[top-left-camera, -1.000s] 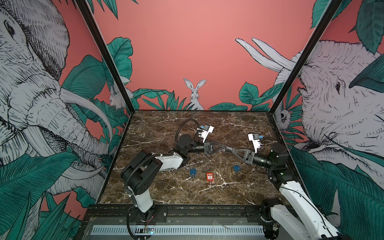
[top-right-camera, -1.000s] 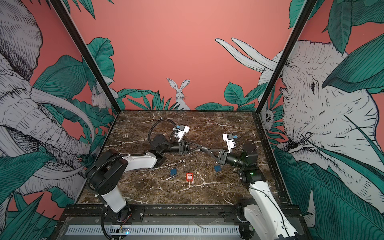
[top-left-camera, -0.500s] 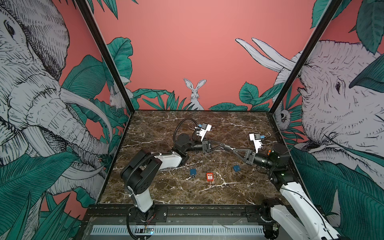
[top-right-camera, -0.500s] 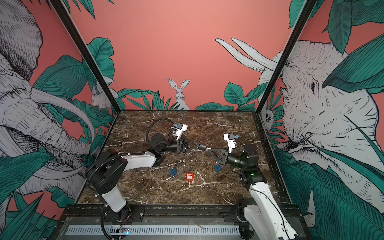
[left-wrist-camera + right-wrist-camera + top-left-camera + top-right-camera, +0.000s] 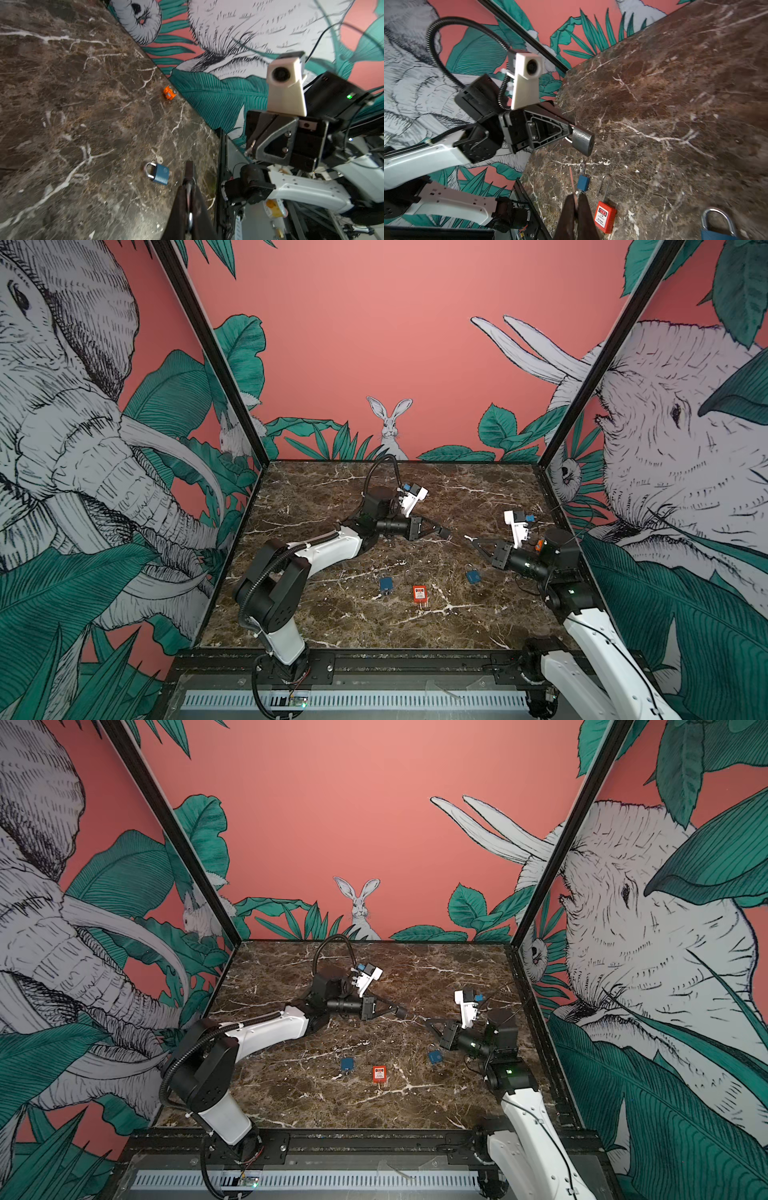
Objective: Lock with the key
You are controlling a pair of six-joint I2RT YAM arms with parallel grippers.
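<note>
My left gripper (image 5: 441, 532) (image 5: 398, 1010) is shut on a dark grey padlock (image 5: 582, 140), gripped by its shackle, with the body sticking out past the fingertips above the table. In the left wrist view the left gripper (image 5: 189, 187) shows the silver shackle (image 5: 189, 216) between its pads. My right gripper (image 5: 473, 540) (image 5: 429, 1021) is shut on a small key (image 5: 249, 148), whose thin blade (image 5: 572, 180) points out beyond the right gripper (image 5: 576, 199). A short gap separates the key tip and the padlock, and the two grippers face each other.
On the marble table (image 5: 332, 497) lie a blue padlock (image 5: 385, 584), a red padlock (image 5: 419, 594) and another blue padlock (image 5: 472, 576) with keys (image 5: 156, 156) beside it. A small orange item (image 5: 538, 545) sits by the right wall.
A second ago the key tip and the padlock met in mid-air; now a gap shows between them. Both grips are unchanged.
</note>
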